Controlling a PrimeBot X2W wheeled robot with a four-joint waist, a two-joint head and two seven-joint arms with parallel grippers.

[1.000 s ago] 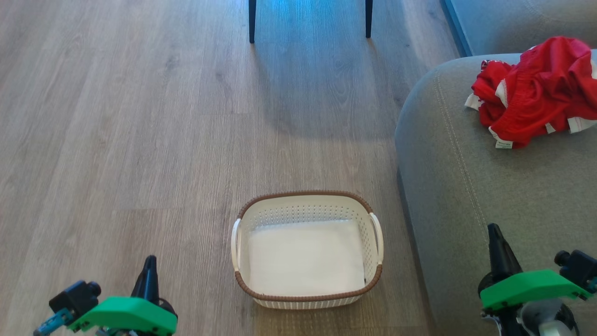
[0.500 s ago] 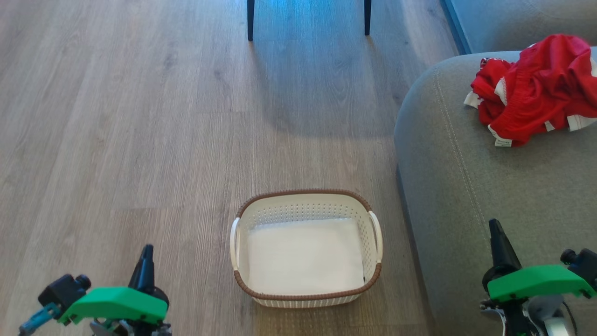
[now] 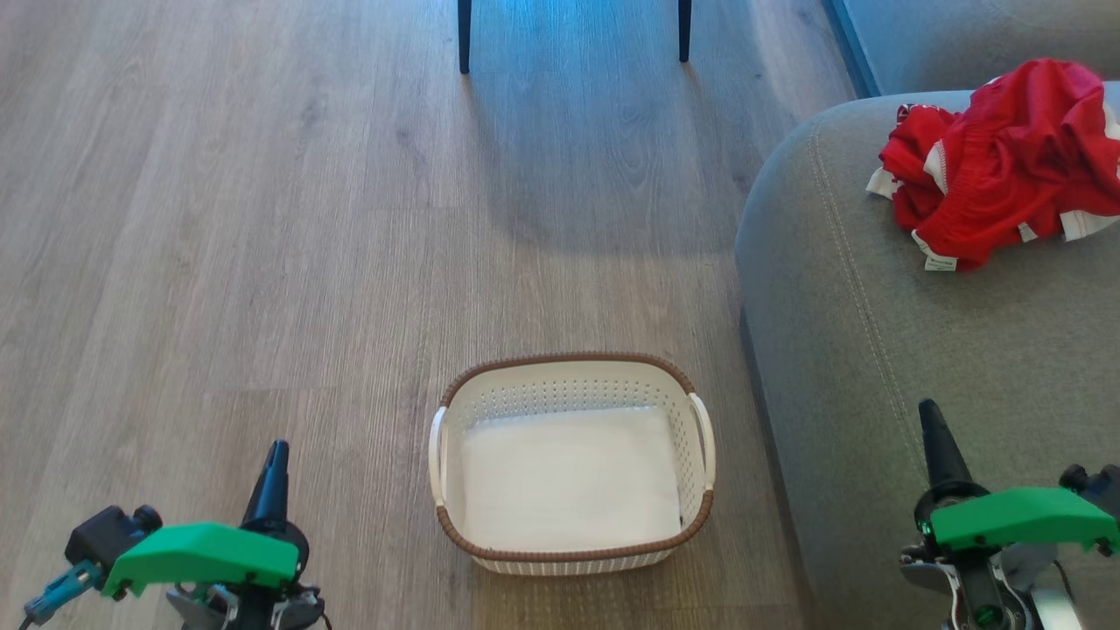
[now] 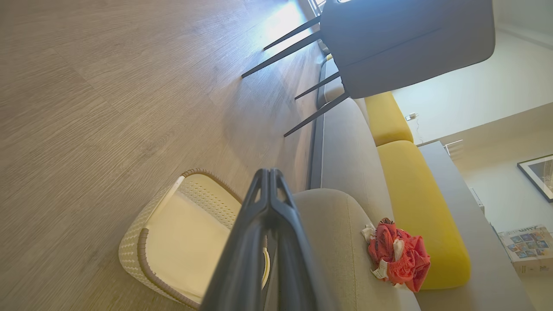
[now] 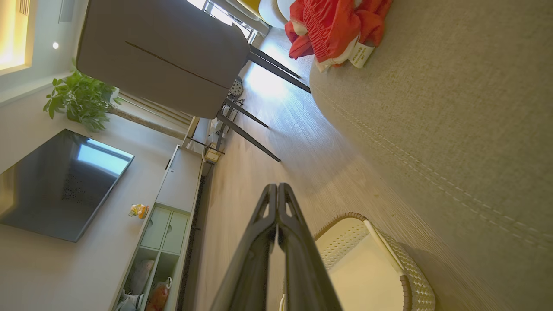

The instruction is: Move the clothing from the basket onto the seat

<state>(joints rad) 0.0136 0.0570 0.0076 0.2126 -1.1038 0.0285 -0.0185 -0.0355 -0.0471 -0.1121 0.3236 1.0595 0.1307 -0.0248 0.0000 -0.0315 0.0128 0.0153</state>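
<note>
The red clothing [image 3: 1002,162] lies bunched on the grey seat [image 3: 919,350] at the far right, also seen as a red heap [image 4: 399,255] [image 5: 337,26]. On the floor stands the white basket [image 3: 570,385] with its brown rim, holding no garments over its white bottom; its rim [image 4: 142,255] [image 5: 406,276] shows in both wrist views. My left gripper [image 3: 278,451] hangs shut over the floor left of the basket. My right gripper [image 3: 927,409] is shut above the seat's front part, right of the basket. Both pairs of fingers [image 4: 268,172] [image 5: 276,186] press together with nothing between them.
Dark chair legs [image 3: 464,35] stand on the wood floor beyond the basket, under a grey chair [image 4: 402,39]. Yellow back cushions [image 4: 414,190] line the sofa. A television [image 5: 60,185] and a low cabinet [image 5: 173,207] sit along the wall.
The camera has shifted a little, so the whole picture slid left and up. My left gripper stayed at about the same height. The clothing and basket stay put.
</note>
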